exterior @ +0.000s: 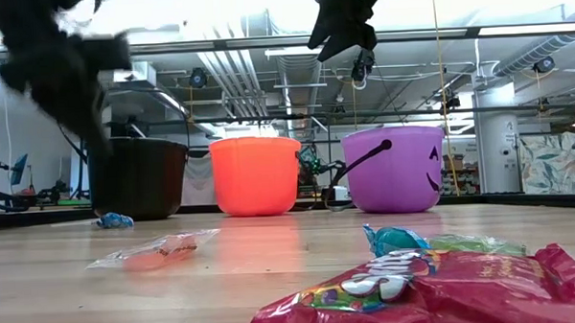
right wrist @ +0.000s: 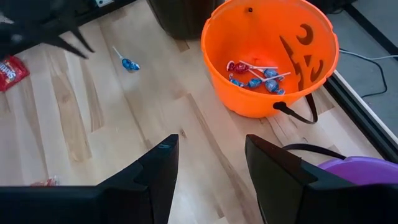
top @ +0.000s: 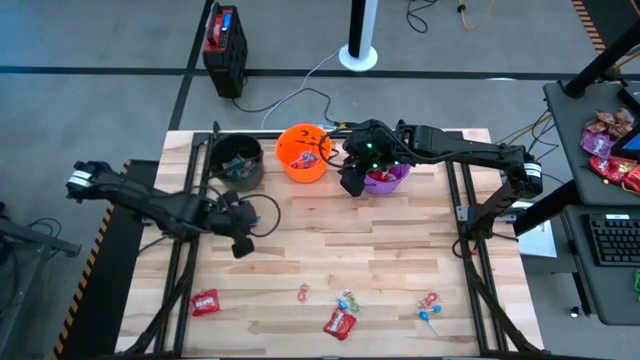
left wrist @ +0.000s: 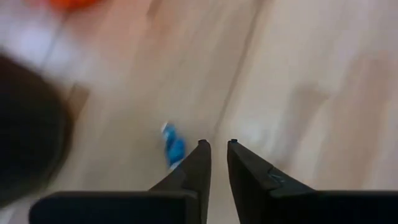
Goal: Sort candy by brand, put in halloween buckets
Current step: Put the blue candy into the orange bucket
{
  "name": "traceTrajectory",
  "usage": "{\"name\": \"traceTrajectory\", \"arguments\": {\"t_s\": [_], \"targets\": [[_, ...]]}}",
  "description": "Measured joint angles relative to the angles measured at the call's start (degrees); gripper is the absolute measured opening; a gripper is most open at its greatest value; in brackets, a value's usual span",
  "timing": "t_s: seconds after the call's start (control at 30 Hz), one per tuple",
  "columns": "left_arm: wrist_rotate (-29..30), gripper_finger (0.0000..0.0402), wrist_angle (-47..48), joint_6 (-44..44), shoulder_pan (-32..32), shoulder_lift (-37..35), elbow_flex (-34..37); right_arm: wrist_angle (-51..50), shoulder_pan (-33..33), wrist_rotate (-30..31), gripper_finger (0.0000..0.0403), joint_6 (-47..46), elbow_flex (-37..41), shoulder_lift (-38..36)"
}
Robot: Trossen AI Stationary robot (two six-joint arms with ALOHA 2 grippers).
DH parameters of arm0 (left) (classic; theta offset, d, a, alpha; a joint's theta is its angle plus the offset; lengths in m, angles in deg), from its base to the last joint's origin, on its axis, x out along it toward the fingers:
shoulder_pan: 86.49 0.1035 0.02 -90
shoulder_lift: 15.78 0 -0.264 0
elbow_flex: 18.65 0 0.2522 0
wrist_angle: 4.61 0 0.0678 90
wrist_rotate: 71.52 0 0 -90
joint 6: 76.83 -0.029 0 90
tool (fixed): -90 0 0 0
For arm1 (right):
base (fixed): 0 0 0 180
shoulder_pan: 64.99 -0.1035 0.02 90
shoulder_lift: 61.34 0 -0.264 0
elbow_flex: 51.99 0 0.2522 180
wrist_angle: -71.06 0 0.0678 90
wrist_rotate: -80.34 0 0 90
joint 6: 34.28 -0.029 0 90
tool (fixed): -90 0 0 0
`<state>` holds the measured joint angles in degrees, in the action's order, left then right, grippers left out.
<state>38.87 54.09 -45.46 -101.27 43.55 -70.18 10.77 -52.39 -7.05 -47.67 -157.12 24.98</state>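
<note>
Left wrist view blurs a blue candy [left wrist: 175,148] beside the left hand's [left wrist: 216,144] near-together, empty fingers.

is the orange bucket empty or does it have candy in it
Not empty. The right wrist view looks down into the orange bucket, and a small cluster of lollipops with blue and red wrappers lies on its bottom; most of the floor is bare.
</note>
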Motion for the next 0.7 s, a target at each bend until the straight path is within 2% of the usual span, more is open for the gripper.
{"name": "traceTrajectory", "arguments": {"t_s": [0.1,0.17,0.3,0.5,0.7], "targets": [[0.54,0.0028,-0.06,0.73,0.45,-0.01,4.36,-0.02,0.00,-0.02,0.0178,0.07,0.00,0.00],[3.27,0.0025,-0.52,1.43,0.62,-0.01,6.52,-0.02,0.00,-0.01,0.0178,0.07,0.00,0.00],[6.23,0.0028,-3.15,2.83,2.05,0.12,7.51,0.01,0.00,-0.02,0.0178,0.00,0.00,0.00],[2.39,0.0039,-4.97,5.41,6.37,2.61,9.44,0.01,0.00,-0.02,0.0178,-0.03,0.00,0.00],[1.12,0.0081,-6.44,5.31,7.94,4.06,10.94,-0.15,0.00,-0.37,0.0178,-0.06,0.00,0.00]]}}
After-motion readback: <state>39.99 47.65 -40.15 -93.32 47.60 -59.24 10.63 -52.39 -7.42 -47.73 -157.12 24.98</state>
